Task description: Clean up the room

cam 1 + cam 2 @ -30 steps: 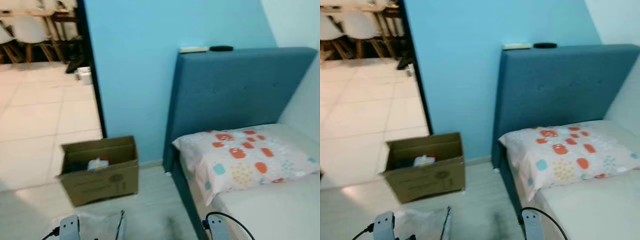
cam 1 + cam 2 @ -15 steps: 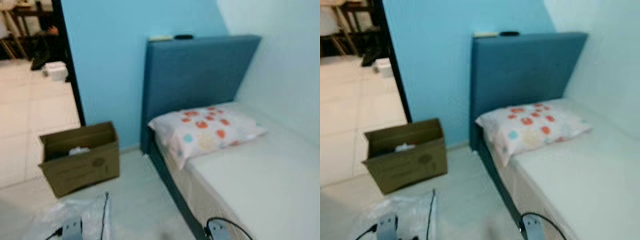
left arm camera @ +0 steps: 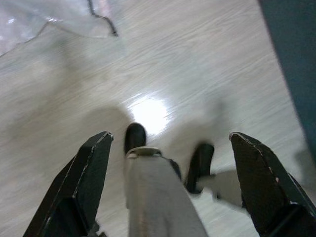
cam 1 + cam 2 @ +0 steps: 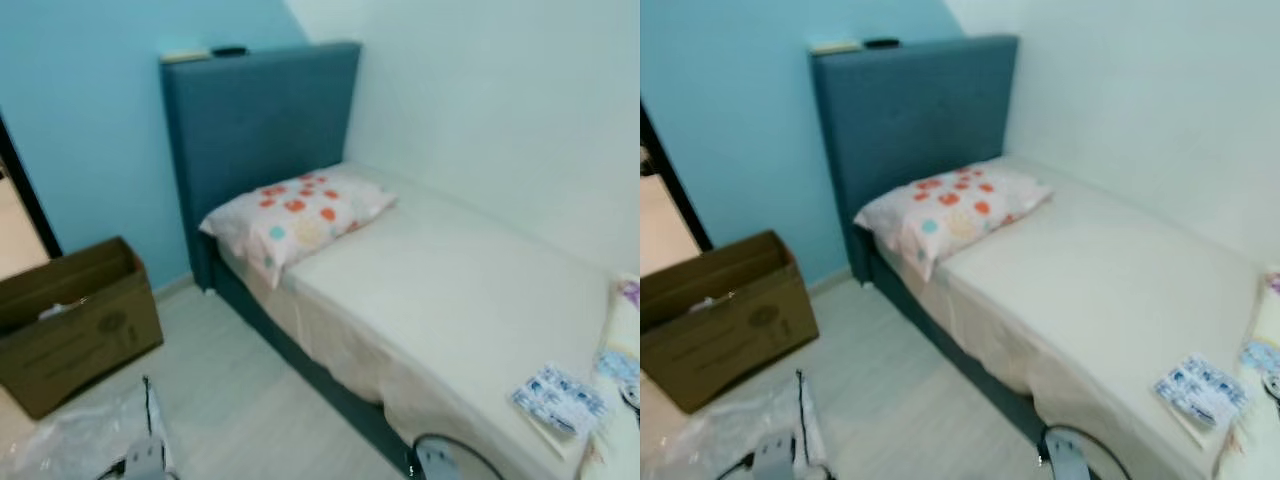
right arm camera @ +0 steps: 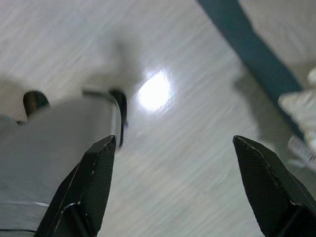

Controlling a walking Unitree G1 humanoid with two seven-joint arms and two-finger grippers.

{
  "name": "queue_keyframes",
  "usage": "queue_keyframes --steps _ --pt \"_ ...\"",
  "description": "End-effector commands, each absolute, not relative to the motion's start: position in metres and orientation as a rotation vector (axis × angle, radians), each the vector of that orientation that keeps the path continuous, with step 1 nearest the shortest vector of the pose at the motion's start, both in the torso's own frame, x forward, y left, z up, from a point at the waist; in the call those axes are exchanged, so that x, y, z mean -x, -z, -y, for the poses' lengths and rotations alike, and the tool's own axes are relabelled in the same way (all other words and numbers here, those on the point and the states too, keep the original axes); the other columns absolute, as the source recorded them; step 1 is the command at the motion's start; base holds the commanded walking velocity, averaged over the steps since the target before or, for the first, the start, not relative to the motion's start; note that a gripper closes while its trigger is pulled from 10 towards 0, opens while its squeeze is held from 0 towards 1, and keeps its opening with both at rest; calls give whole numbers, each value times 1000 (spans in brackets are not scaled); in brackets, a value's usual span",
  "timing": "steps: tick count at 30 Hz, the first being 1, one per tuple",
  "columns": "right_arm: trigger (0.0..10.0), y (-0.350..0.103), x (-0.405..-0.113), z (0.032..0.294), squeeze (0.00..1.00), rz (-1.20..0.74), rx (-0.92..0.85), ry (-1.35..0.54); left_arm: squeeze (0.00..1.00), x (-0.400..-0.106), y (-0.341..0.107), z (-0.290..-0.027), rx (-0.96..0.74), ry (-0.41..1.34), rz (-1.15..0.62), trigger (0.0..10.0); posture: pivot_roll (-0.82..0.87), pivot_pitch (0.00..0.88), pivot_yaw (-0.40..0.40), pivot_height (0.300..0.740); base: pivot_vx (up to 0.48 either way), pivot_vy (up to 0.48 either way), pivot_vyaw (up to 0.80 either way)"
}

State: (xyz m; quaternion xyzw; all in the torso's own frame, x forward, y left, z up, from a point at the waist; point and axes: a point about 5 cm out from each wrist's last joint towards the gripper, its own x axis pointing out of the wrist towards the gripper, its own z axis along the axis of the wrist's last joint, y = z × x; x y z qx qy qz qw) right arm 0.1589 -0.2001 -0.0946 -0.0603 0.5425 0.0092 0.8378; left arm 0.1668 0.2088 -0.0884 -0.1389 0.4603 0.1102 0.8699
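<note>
An open cardboard box [image 4: 75,320] with a few items inside stands on the floor left of the bed. A crumpled clear plastic bag [image 4: 85,445] lies on the floor in front of it. On the mattress [image 4: 450,290], near its foot, lies a blue-and-white packet [image 4: 560,398]. My left gripper [image 3: 170,138] hangs open over the pale wooden floor, with the plastic bag's edge [image 3: 74,17] beyond it. My right gripper [image 5: 174,143] is also open and low over the floor, beside the dark bed base [image 5: 247,44]. Neither holds anything.
A patterned pillow [image 4: 295,215] rests against the blue headboard [image 4: 255,120], which carries a pale flat item [image 4: 185,55] and a black one [image 4: 230,50]. Colourful fabric [image 4: 625,335] shows at the right edge. A white wall runs along the bed's far side.
The camera has swung to the right: the doorway and tiled room have almost left the picture, the box now sits at the left edge, and the whole bed has come into view.
</note>
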Motion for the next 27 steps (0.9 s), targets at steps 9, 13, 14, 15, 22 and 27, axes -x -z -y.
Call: queue_keyframes --steps 9,13,14,15,22,27 --pt "10000 92 -159 211 0 -1123 145 0 0 -162 91 -205 277 -198 -980 10000 -4 0 -43 740 -156 0 -499" --pt "10000 92 -159 213 0 -1123 152 -2 0 -160 91 -207 245 -185 -992 10000 -6 0 -43 740 0 -164 0" --pt "10000 92 -159 213 0 -1123 152 -2 0 -160 92 -206 244 -183 -995 10000 -7 0 -42 740 0 -409 0" --pt "10000 92 -159 213 0 -1123 152 -2 0 -160 92 -206 244 -183 -995 10000 -7 0 -42 740 0 -409 0" --pt "10000 91 -161 212 0 -1121 156 -5 0 -157 93 -205 248 -171 -1004 10000 -12 0 -43 740 0 -447 0" --pt "10000 91 -163 210 0 -1121 159 -8 0 -157 93 -203 255 -166 -1006 10000 -14 0 -43 740 0 -459 0"
